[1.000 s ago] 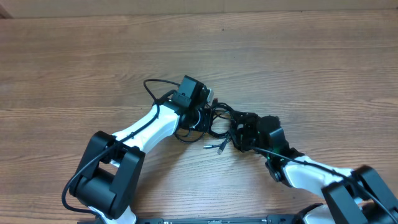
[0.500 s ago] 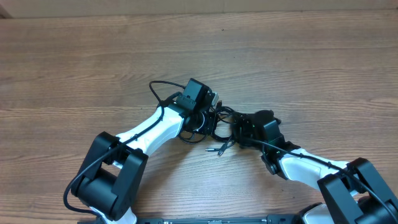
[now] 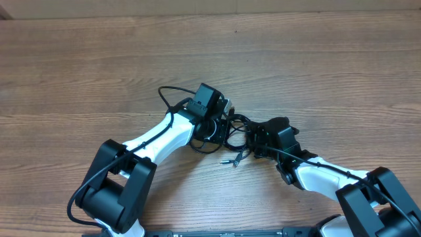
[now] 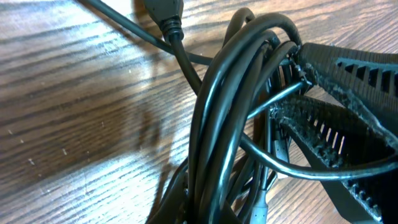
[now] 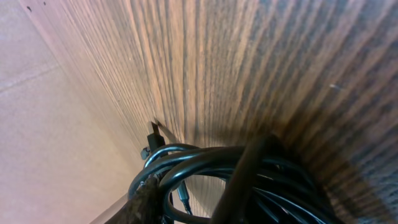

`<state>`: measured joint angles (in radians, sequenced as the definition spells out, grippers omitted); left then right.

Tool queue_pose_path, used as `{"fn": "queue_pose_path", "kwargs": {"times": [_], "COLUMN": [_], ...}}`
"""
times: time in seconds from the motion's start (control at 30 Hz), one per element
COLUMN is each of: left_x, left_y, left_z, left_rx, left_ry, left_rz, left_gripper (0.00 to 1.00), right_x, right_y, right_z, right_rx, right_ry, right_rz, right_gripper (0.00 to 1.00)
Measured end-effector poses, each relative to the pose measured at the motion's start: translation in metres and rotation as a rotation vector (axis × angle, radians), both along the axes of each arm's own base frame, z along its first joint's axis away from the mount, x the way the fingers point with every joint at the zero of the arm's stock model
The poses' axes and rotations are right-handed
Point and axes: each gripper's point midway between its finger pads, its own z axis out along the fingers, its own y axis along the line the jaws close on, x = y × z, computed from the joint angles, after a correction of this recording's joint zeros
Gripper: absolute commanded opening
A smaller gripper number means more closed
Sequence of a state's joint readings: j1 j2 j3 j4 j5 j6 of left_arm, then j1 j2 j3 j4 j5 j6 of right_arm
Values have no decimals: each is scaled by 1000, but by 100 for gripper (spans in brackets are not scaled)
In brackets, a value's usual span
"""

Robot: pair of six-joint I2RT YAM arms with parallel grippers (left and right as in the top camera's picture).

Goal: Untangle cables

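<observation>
The cables (image 3: 231, 131) are a tangled black bundle on the wooden table, between my two grippers. A loop (image 3: 166, 93) trails left of it and silvery-tipped plug ends (image 3: 231, 160) lie just in front. My left gripper (image 3: 219, 122) is over the bundle's left side, shut. My right gripper (image 3: 254, 139) is at the bundle's right side. In the left wrist view its ribbed fingers (image 4: 303, 93) are part open around the strands. The right wrist view shows coiled cables (image 5: 249, 168) close up.
The wooden table (image 3: 316, 72) spreads out around the bundle. A black plug (image 4: 165, 9) lies on the wood at the top of the left wrist view. Both arms reach in from the front edge.
Over the last second the left gripper shifted slightly right, and the right gripper lowered and partly closed. The bundle is more compact. The plug ends moved slightly.
</observation>
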<state>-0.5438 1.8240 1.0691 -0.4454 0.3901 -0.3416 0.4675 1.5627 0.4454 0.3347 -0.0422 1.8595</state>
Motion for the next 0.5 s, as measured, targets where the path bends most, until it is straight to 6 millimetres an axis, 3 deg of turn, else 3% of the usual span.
{"fn": "queue_pose_path", "kwargs": {"times": [0.5], "left_x": [-11], "left_y": [-10], "left_z": [0], "left_rx": [0], "left_ry": [4], "left_rz": [-43], "left_gripper": [4], "right_x": [4], "right_y": [-2], "right_z": [3], "right_rx": [12], "right_ry": [-11], "right_rz": [-34], "right_gripper": [27]}}
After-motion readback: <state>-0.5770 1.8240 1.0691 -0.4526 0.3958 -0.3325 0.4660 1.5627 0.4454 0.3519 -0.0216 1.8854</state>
